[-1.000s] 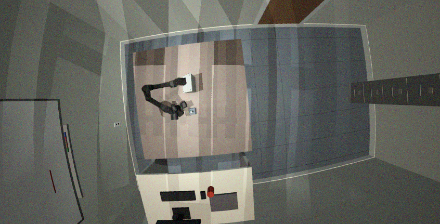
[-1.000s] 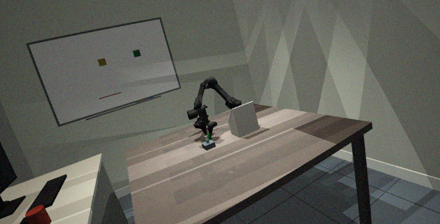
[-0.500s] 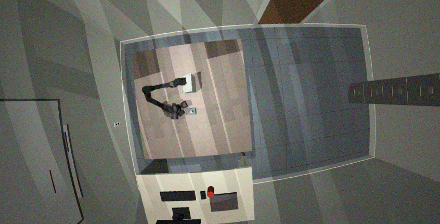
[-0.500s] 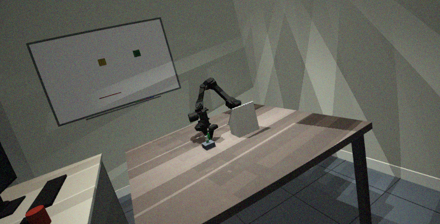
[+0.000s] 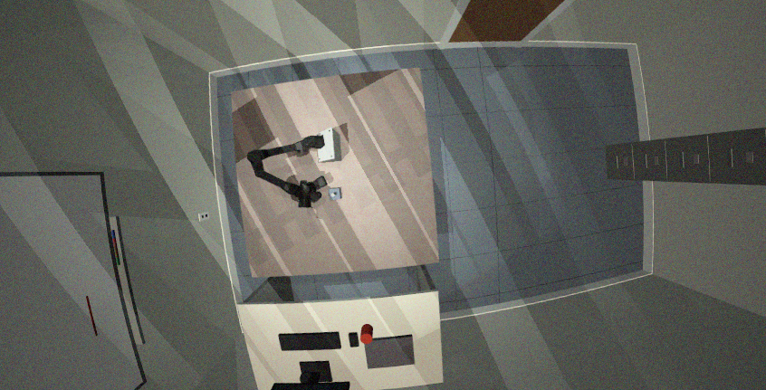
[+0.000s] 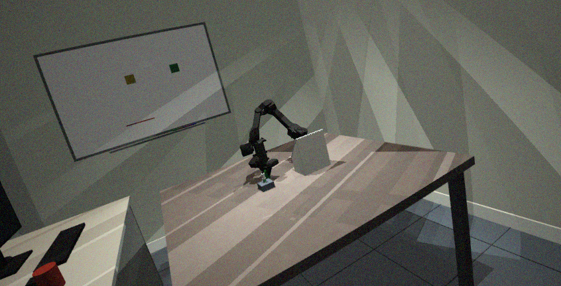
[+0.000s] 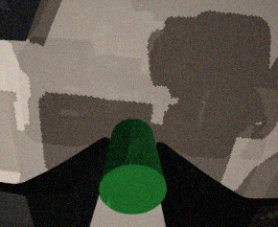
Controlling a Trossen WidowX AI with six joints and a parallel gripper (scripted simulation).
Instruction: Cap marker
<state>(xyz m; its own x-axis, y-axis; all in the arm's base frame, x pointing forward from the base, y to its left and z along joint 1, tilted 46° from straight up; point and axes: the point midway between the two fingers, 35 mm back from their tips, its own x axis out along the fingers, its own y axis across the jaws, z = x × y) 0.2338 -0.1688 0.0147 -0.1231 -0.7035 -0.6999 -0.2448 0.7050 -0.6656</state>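
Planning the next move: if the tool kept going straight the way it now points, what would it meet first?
Probably the table: the tool, shut on the green cap, points down at it. How far off is unclear.
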